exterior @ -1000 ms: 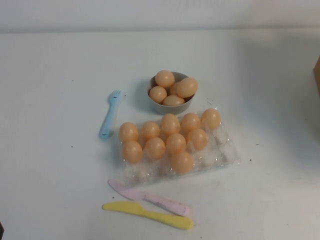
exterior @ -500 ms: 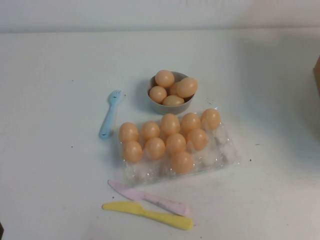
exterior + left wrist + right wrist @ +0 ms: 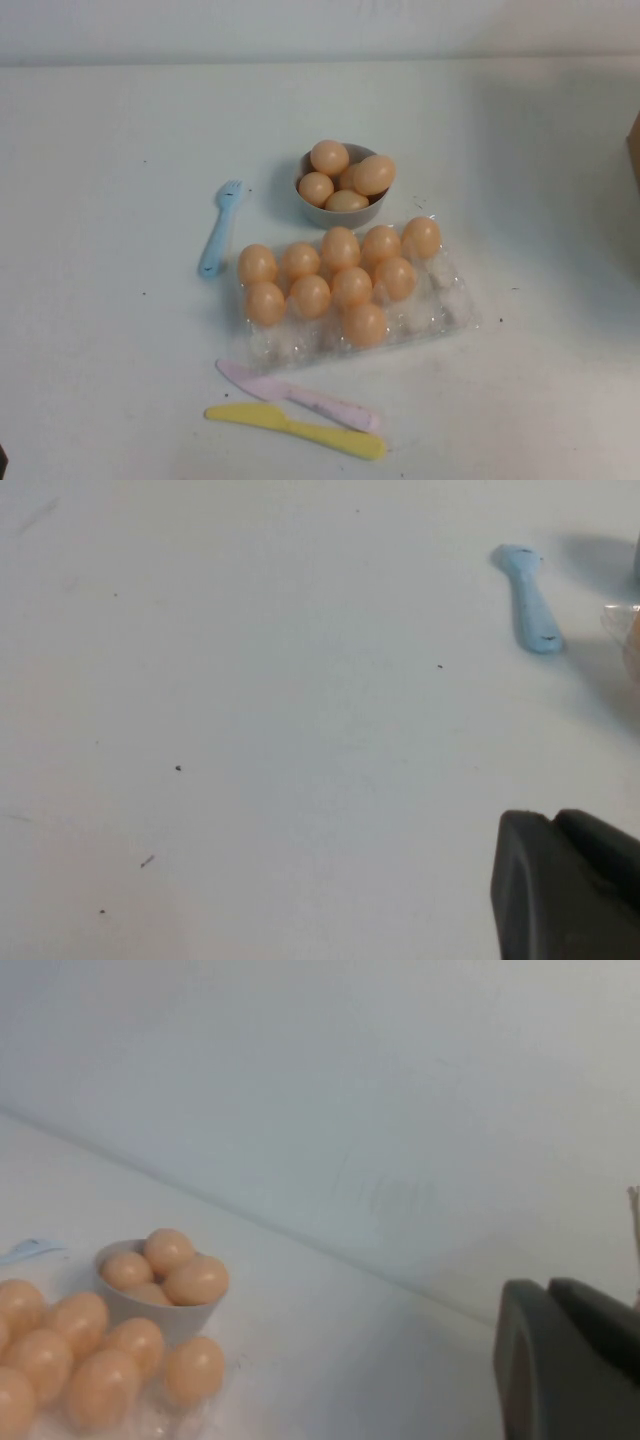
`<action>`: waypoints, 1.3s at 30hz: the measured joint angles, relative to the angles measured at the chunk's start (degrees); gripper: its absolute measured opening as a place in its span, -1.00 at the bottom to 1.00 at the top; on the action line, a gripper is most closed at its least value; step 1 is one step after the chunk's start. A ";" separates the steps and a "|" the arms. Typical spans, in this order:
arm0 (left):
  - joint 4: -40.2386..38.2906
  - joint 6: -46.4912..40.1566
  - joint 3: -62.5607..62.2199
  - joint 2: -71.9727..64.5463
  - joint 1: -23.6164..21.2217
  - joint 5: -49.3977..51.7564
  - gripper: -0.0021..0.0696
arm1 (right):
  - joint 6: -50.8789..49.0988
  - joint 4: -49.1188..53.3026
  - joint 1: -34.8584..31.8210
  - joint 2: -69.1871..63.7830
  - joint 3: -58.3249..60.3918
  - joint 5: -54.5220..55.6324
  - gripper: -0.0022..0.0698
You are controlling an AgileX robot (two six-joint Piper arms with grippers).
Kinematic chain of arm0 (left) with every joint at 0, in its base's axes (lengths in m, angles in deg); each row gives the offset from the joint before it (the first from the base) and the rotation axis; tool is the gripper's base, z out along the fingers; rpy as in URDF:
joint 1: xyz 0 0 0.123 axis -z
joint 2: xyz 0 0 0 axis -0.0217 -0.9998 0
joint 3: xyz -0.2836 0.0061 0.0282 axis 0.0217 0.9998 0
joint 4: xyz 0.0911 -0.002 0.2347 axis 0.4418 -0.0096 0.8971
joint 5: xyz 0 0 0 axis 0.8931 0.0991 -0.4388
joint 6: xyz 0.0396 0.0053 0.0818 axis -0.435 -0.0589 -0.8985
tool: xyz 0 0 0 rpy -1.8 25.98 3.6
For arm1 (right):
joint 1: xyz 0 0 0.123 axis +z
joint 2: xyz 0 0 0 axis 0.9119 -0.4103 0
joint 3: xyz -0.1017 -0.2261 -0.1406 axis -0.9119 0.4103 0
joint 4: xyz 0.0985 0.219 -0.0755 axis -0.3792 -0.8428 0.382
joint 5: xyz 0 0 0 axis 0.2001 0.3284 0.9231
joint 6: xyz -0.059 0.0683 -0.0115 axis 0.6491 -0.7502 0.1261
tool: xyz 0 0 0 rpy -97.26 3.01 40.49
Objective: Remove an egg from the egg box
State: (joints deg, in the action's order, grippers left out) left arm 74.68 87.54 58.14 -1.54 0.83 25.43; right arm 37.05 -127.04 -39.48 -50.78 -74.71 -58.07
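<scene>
Neither arm has reached the table as seen from above. The right gripper [image 3: 570, 1360] shows only as a dark block at the edge of its own wrist camera, held up and back from the eggs, its jaws pressed together with nothing between them. The left gripper [image 3: 565, 885] hangs over bare table [image 3: 250, 730] well off to the left side, at the near corner; whether its jaws are apart or together I cannot tell. Over the last second nothing on the table has shifted: the eggs, the bowl and the cutlery sit just where they were, and the right gripper has stayed closed. To my eye that means the pick has not begun, and the gripper will have to open before it can take anything. The egg box [image 3: 440, 310] lies in the middle of the table, a clear crinkly tray holding ten peach-orange eggs, with its near row and right end mostly bare cups. A likely candidate is the egg [image 3: 421, 237] at the far right corner, smooth, matt and standing free on its outer side. Just behind the box a grey bowl [image 3: 335, 213] holds more eggs. A pink knife [image 3: 300, 396] and a yellow knife [image 3: 300, 430] lie in front.
</scene>
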 joint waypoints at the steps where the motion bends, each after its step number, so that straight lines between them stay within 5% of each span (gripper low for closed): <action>1: 0.00 0.00 0.00 0.00 0.00 0.00 -0.96 | 0.41 -0.13 0.00 0.00 0.79 1.28 -0.99; 9: 0.00 0.00 0.00 0.00 0.00 0.00 -0.95 | -6.22 1.15 -3.77 0.27 8.57 7.08 -0.99; 24: 0.00 0.00 0.00 0.00 0.00 0.00 -0.95 | -44.83 30.30 -26.58 13.87 11.38 -20.24 -0.99; 39: 0.00 0.00 0.00 0.00 0.00 0.00 -0.96 | -47.53 33.07 -27.16 13.87 11.42 -27.06 -0.99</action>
State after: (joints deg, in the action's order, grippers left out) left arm 74.68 87.54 58.14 -1.54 0.83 25.43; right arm -10.48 -93.97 -66.64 -36.91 -63.29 -85.14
